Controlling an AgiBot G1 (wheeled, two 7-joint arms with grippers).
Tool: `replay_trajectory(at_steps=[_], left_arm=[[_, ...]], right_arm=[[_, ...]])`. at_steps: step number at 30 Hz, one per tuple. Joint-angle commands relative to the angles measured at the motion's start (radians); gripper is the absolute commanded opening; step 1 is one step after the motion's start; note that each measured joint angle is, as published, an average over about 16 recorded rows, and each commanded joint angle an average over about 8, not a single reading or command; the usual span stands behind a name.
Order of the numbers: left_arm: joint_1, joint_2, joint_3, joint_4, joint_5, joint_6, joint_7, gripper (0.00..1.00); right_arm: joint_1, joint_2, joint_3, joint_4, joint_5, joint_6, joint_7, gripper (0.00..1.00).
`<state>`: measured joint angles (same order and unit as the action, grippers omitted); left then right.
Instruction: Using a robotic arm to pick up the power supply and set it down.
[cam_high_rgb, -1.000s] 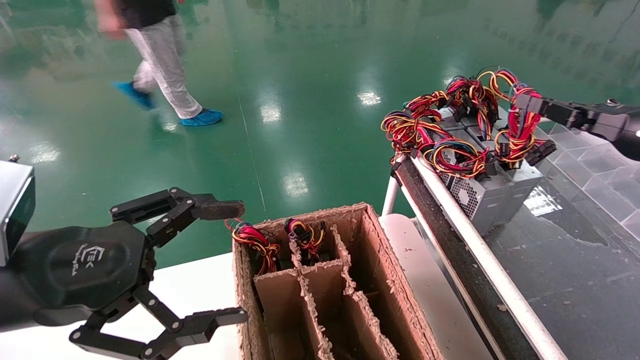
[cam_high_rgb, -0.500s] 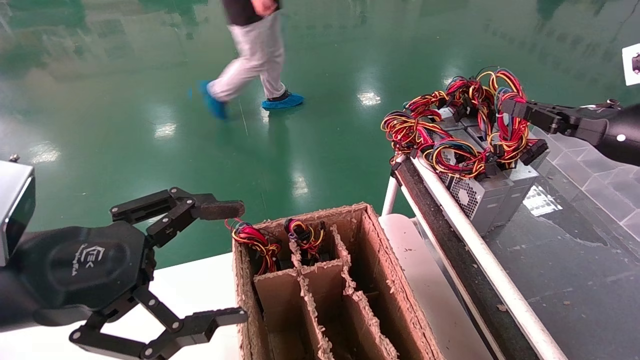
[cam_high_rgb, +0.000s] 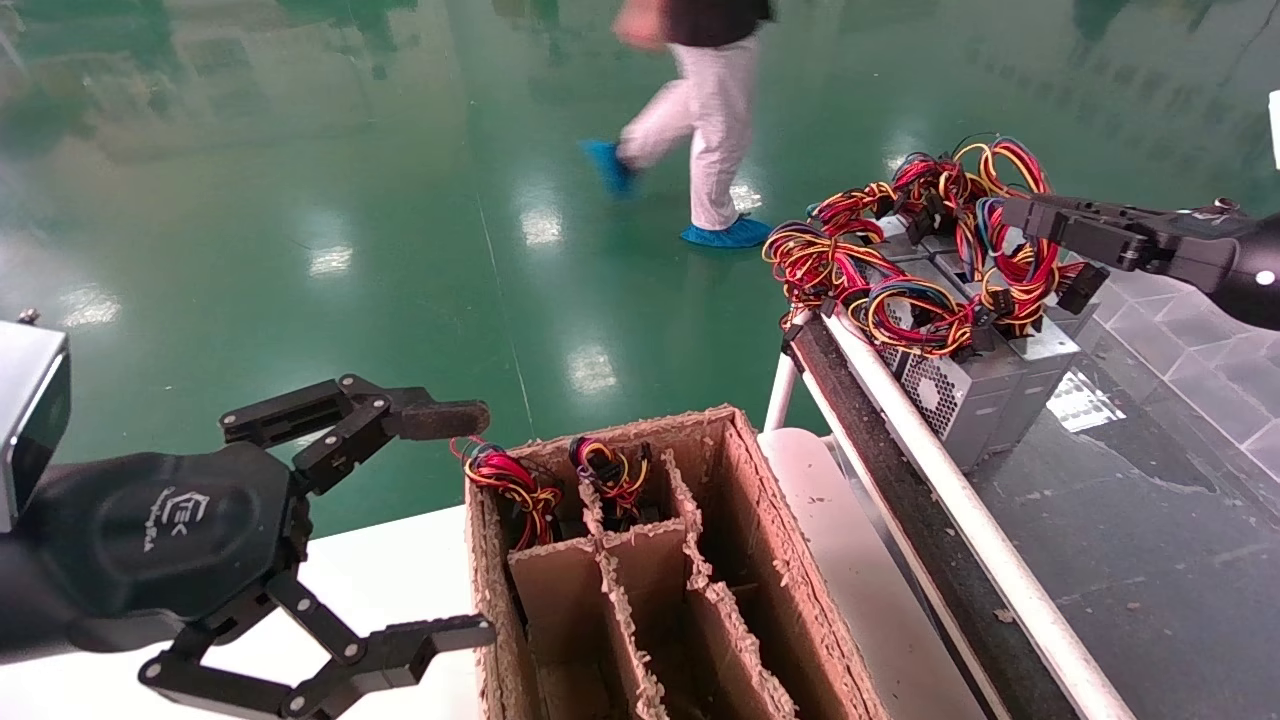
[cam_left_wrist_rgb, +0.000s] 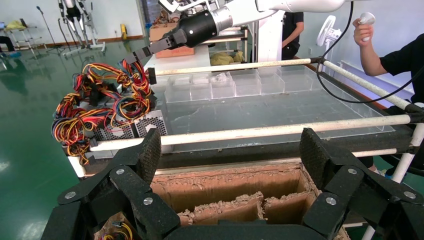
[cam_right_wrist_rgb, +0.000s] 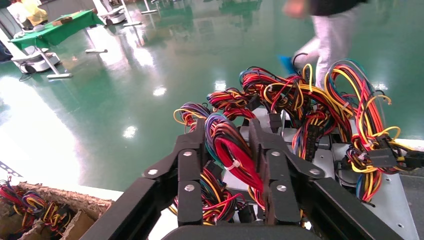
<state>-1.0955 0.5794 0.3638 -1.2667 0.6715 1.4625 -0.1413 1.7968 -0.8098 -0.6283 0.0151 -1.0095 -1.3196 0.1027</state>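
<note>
At two o'clock, right gripper (cam_high_rgb: 1015, 215) releases the power supply (cam_high_rgb: 1040, 365) wire bundle (cam_right_wrist_rgb: 235, 155); back away slowly, avoiding snags

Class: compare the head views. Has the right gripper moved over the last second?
Yes. The right gripper has moved slightly leftward at the red wire bundle, judged against the white rail.

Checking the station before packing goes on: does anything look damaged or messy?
Yes. The cardboard box has ragged, shredded rims and dividers. On the conveyor, the power supplies' wire bundles are tangled together, so the right end effector, letting go of the red bundle of the power supply, might drag neighbours along.
</note>
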Motion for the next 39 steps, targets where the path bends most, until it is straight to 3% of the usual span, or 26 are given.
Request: replay_trajectory(at_steps=[1, 15, 26, 39], left_arm=[[0.000, 0.000, 0.000, 0.000, 0.000, 0.000, 0.000, 1.00], [0.000, 0.000, 0.000, 0.000, 0.000, 0.000, 0.000, 1.00], [0.000, 0.000, 0.000, 0.000, 0.000, 0.000, 0.000, 1.00], [0.000, 0.000, 0.000, 0.001, 0.000, 0.000, 0.000, 1.00]], right_arm=[[0.001, 0.003, 0.000, -0.002, 0.000, -0.003, -0.001, 1.00], [0.012, 0.030, 0.025, 0.002, 0.037, -0.054, -0.024, 1.00], [-0.020, 0.073, 0.076, 0.066, 0.108, -0.251, -0.072, 1.00], [-0.165, 0.100, 0.133, 0.317, 0.144, -0.240, -0.041, 1.00]])
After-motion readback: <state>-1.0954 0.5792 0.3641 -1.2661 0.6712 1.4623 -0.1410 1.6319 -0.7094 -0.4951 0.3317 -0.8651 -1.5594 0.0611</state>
